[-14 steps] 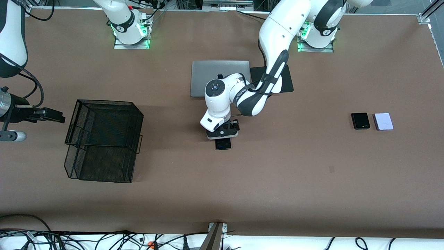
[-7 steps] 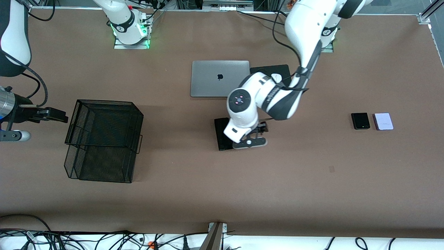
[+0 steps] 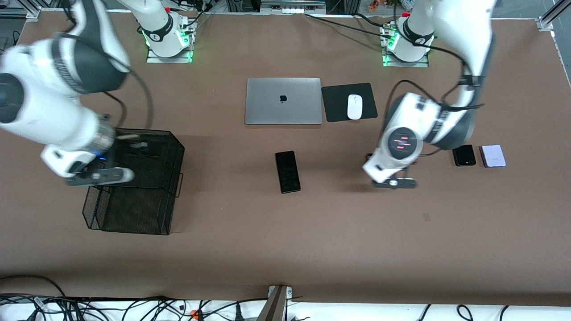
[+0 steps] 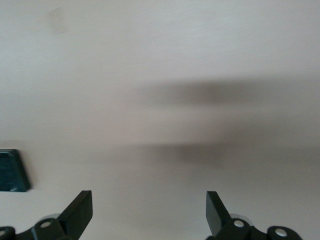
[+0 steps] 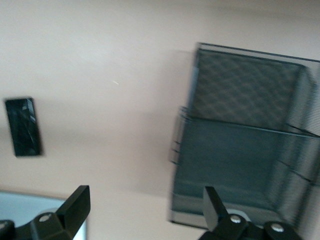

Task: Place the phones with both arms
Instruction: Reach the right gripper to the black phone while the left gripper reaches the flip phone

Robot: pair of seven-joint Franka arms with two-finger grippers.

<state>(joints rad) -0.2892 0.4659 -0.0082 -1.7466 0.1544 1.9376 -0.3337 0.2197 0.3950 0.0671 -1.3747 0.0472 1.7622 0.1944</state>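
Observation:
The long black phone (image 3: 287, 171) lies flat mid-table, nearer the front camera than the laptop; it also shows in the right wrist view (image 5: 23, 126). A small squarish black phone (image 3: 464, 155) and a pale lavender-white phone (image 3: 493, 156) lie side by side toward the left arm's end. My left gripper (image 3: 395, 183) (image 4: 148, 210) hangs open and empty over bare table between the long phone and the small black one, whose corner (image 4: 11, 170) shows. My right gripper (image 3: 98, 176) (image 5: 145, 205) is open and empty over the mesh basket's inner edge.
A black wire mesh basket (image 3: 176, 165) (image 5: 240, 145) stands toward the right arm's end. Near the bases lie a shut silver laptop (image 3: 283, 101) and a white mouse (image 3: 354, 107) on a black pad (image 3: 334, 103). Cables run along the table's front edge.
My left gripper has swept from over the long black phone toward the small phones, and the phone lies uncovered. My right arm has swung in from the table's end to over the basket.

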